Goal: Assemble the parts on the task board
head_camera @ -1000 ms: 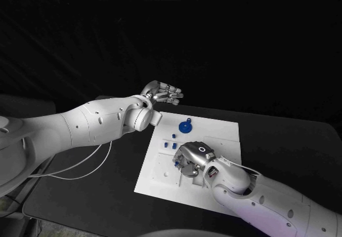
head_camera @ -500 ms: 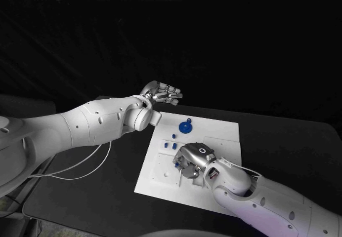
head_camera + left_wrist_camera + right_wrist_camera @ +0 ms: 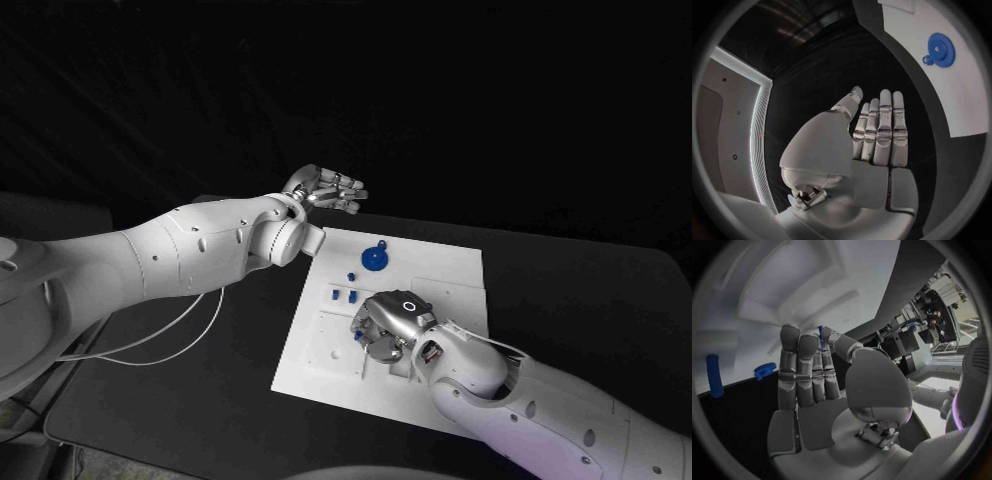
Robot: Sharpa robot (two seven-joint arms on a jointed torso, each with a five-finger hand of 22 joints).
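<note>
the right hand [image 3: 387, 325] hovers low over the task board's [image 3: 433, 270] near half, pinching a small blue part [image 3: 821, 331], while the left hand [image 3: 329, 189] floats beyond its far edge, fingers straight and together.

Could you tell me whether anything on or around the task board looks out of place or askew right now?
Nothing stands out. The task board lies flat on the table, the blue gear and small blue pieces lie on it, the right hand works over its middle, and the left hand hovers off the board holding nothing.

white task board [image 3: 433, 270] mid black table [image 3: 606, 290] | blue gear part [image 3: 375, 258] on board's far end | R hand [image 3: 387, 325] over board nr end | L hand [image 3: 327, 188] beyond far-left corner
</note>
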